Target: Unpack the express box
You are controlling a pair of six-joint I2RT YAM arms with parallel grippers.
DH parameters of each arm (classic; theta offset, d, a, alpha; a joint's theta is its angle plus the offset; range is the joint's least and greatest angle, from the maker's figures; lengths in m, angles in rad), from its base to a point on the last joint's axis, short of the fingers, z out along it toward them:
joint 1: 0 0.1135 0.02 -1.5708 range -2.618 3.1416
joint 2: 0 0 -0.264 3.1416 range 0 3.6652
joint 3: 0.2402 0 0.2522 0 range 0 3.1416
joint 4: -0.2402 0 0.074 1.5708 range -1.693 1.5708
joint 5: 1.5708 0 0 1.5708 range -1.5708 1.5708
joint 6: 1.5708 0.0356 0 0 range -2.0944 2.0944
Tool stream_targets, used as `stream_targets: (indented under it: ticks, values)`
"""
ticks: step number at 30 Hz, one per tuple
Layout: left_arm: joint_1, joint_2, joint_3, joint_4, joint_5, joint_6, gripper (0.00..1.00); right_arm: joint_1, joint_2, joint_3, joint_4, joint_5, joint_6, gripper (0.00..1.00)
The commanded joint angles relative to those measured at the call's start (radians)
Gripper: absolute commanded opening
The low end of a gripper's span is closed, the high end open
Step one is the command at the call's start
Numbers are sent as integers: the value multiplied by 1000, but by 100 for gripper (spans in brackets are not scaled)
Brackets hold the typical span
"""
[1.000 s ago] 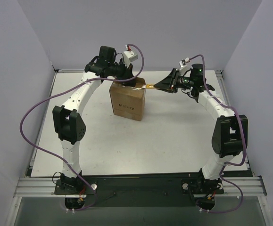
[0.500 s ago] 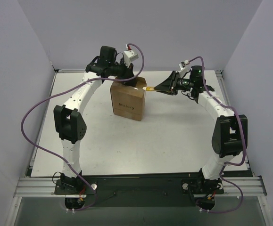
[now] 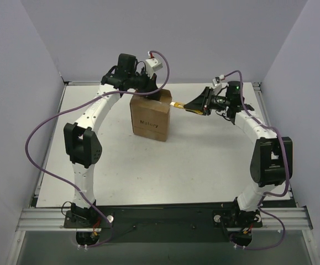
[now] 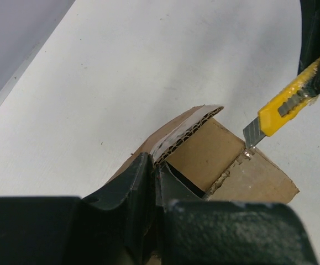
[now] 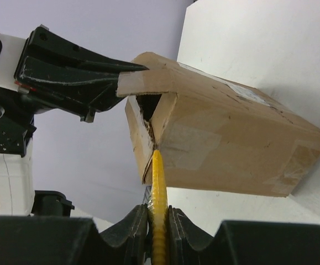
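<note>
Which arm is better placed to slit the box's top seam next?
Right. The right gripper is shut on the utility knife, blade tip at the express box's top seam. The left gripper is occupied pinching up a flap.

Right end effector (image 3: 189, 105) holds knife (image 3: 177, 104) at express box (image 3: 150, 120).

A white table (image 3: 148, 165) lies under the left claw (image 3: 158, 99); lilac walls (image 3: 165, 33) rise behind it and on both sides. A metal rail (image 3: 42, 220) edges the near side.
</note>
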Motion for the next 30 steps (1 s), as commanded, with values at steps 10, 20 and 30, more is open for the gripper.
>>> stream_targets:
  ticks: [10, 20, 30]
  values:
    - [13, -2, -14, -20, -51, -63, 0, -78, -252, 10, -751, 149, -791, 0]
    - [15, -120, -119, -38, -3, -97, 0, 9, -399, -330, -438, 798, -1354, 25]
    - [22, -182, -156, -46, 52, -195, 0, 93, -376, -32, -713, 530, -1226, 90]
